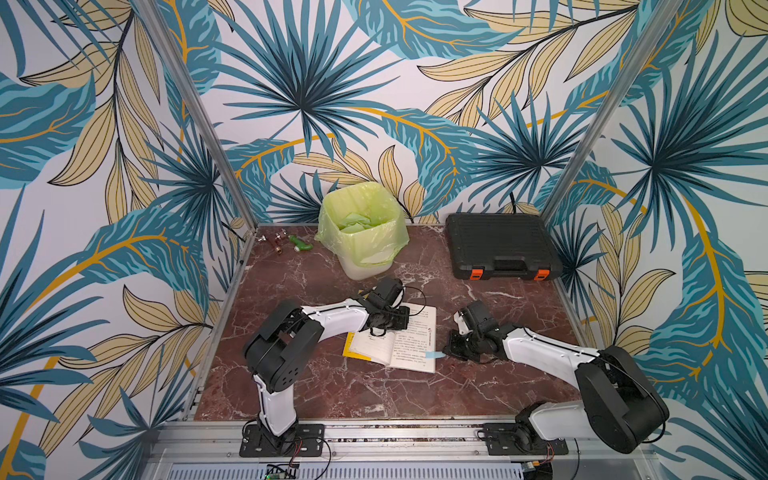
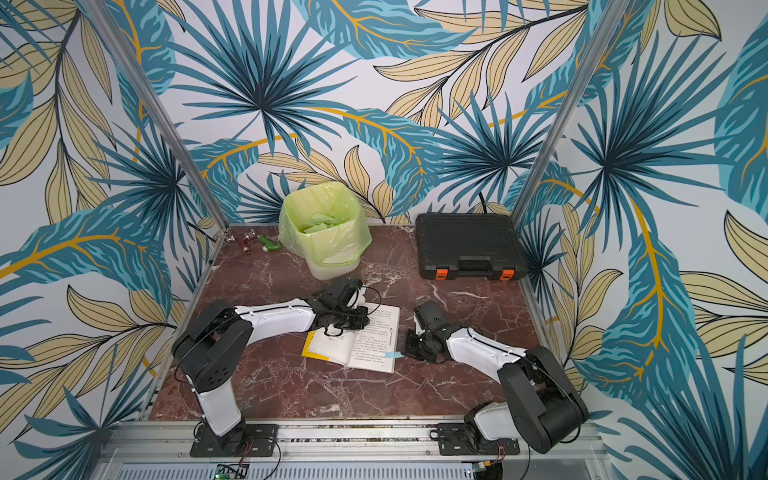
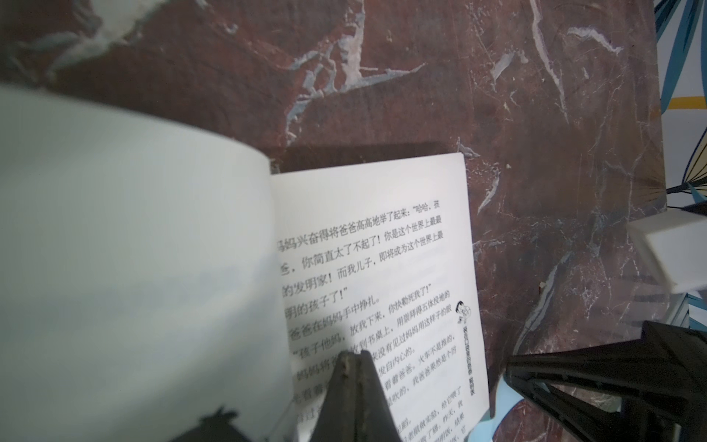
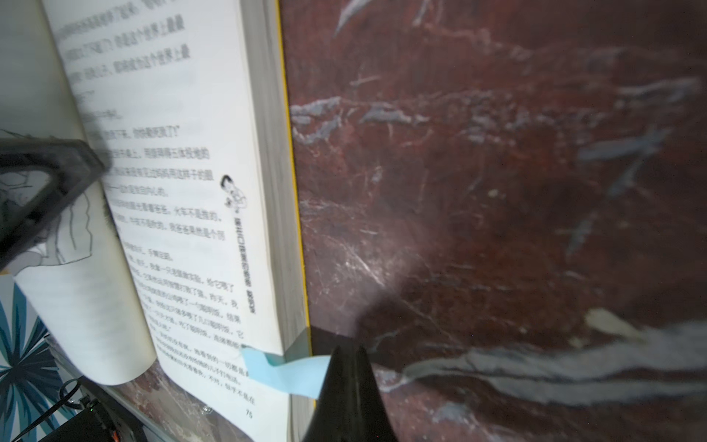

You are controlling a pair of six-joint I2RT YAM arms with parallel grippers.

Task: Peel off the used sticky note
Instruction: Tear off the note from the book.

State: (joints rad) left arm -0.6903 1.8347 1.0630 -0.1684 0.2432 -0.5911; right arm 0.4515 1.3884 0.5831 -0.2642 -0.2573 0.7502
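Pinching light-blue paper sticky note (image 4: pixel 290 373) at open white book's (image 1: pixel 415 334) four o'clock edge, right gripper (image 4: pixel 346 354) is clamping tight; left gripper (image 3: pixel 354 358), closed empty, is resting on it.

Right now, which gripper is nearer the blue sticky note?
Right. The right gripper is shut on the blue sticky note at its free end; the left gripper, shut, is over the book page near the spine, apart from it.

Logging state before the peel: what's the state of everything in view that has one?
book: open, face up.
note: stuck at page edge, free end pinched.
left gripper: shut, tips on the open page.
right gripper: shut on note.
bin: open, lined, paper inside.
case: closed.
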